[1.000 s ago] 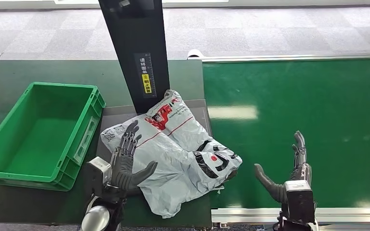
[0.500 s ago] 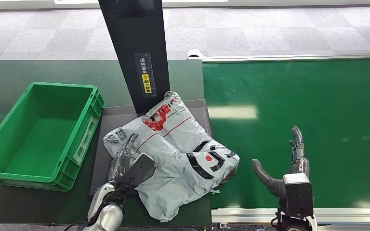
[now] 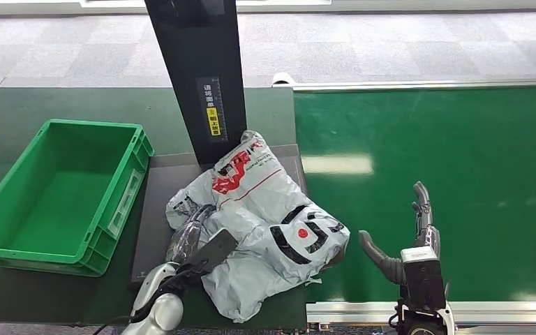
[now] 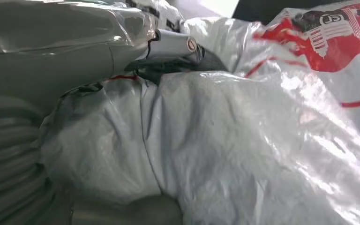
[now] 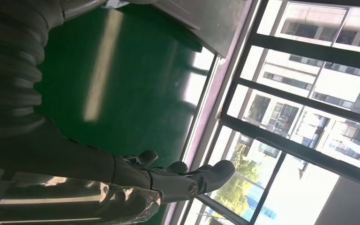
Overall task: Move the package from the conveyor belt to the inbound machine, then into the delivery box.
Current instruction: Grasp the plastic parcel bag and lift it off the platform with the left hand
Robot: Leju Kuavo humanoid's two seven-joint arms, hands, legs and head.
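Observation:
The package [image 3: 265,223], a crumpled grey plastic mailer with red and black print, lies on the inbound machine's dark plate [image 3: 155,188], below its black column [image 3: 195,70]. One corner hangs over onto the green conveyor belt [image 3: 460,153]. My left hand [image 3: 199,248] grips the package's left edge, with the fingers on top and the thumb underneath. In the left wrist view the package [image 4: 243,140] bulges against my left hand [image 4: 75,51]. My right hand [image 3: 412,244] stands open above the belt, right of the package and apart from it; the right wrist view shows my right hand [image 5: 168,180] with fingers straight and holding nothing.
The green delivery box [image 3: 122,202] stands empty on the dark table, left of the plate. The belt's metal rail [image 3: 391,307] runs along the near edge. Grey floor tiles lie beyond the table.
My left hand turned from upright and open to low against the package's left edge and closed on it. The package bunched and slid slightly right. My right hand drifted a little left.

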